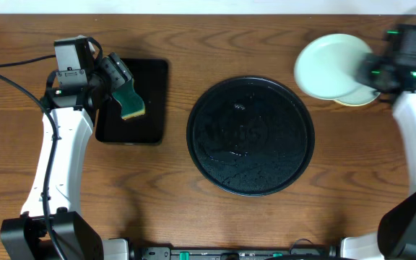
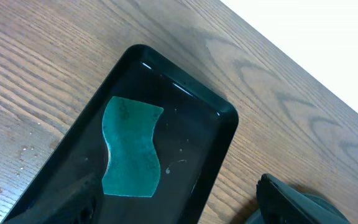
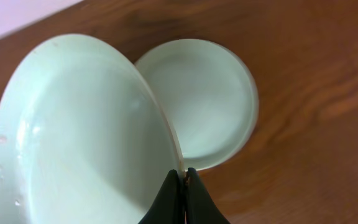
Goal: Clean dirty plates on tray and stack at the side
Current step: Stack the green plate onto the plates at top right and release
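Right of the round black tray, the right gripper is clamped on the rim of a mint-blue plate, which tilts over the resting plate. That thin edge grip could slip and drop it off-centre.

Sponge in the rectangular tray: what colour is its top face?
Teal green; the sponge shows best in left wrist view.

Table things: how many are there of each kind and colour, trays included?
Mint plates: 2
Yellow plate: 1
Round black tray: 1
Rectangular black tray: 1
Green sponge: 1
Total: 6
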